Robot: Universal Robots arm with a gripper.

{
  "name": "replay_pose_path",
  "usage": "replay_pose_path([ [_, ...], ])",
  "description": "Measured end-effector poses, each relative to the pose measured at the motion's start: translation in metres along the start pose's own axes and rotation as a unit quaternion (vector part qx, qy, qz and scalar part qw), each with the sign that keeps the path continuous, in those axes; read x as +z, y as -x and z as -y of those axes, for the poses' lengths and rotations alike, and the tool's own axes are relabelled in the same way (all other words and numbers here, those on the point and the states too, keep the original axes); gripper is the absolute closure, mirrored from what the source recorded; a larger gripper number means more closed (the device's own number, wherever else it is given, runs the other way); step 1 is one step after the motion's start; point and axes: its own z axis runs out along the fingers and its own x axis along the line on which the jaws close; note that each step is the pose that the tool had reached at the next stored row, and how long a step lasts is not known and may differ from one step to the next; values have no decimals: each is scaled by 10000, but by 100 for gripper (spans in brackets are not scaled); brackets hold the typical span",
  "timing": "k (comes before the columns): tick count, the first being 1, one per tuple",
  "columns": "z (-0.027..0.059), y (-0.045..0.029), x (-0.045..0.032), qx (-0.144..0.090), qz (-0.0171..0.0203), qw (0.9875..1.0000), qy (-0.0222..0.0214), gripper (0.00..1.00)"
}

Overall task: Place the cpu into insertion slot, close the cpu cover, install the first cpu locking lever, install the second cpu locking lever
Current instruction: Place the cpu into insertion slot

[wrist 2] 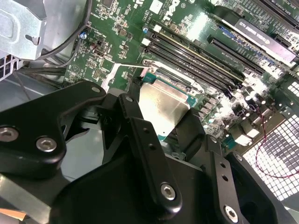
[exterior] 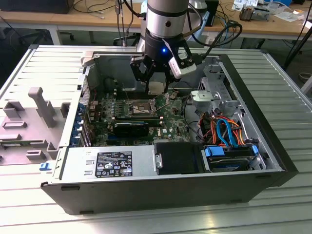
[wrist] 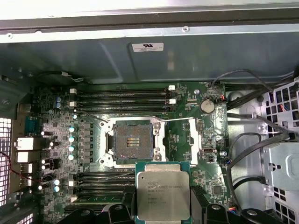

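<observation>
The gripper (exterior: 156,80) hangs inside the open computer case (exterior: 146,187), its two black jaws drawn in against opposite edges of the cpu (wrist: 163,191) and carrying it flat, metal top upward. The chip is clear of the green board (wrist: 205,186). In the first wrist view it sits just beside the insertion slot (wrist: 133,142), off one side of it and not yet over the dark square centre. The slot lies bare, and what looks like the cpu cover (wrist: 196,140) is folded back flat next to it, on the slot's far side from the row of small capacitors. In the second wrist view the fingers (wrist 2: 135,112) reach only the rim of the cpu (wrist 2: 163,105), leaving the dull silver lid uncovered. I judge the chip light, thin and quite stiff. Its smooth metal top gives little friction, and its underside and the slot's contacts are easily damaged, so the edges are the right place to grip it, with a modest squeeze and the part kept level.
</observation>
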Motion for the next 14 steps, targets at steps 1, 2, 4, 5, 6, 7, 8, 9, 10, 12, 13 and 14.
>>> replay_pose_path([
  [1, 2, 0, 1, 0, 0, 10000, 0, 45],
  [2, 3, 0, 3, 0, 0, 10000, 0, 45],
  [4, 6, 0, 5, 0, 0, 10000, 0, 45],
  [5, 8, 0, 7, 0, 0, 10000, -1, 45],
  [6, 9, 0, 9, 0, 0, 10000, -1, 45],
  [7, 10, 0, 10, 0, 0, 10000, -2, 45],
  [8, 10, 0, 11, 0, 0, 10000, -1, 45],
  [9, 11, 0, 13, 0, 0, 10000, -1, 45],
  [10, 12, 1, 15, 0, 0, 10000, -1, 45],
  [12, 17, 1, 22, 0, 0, 10000, -1, 45],
  [13, 18, 1, 23, 0, 0, 10000, -1, 45],
  [14, 19, 1, 24, 0, 0, 10000, -1, 45],
])
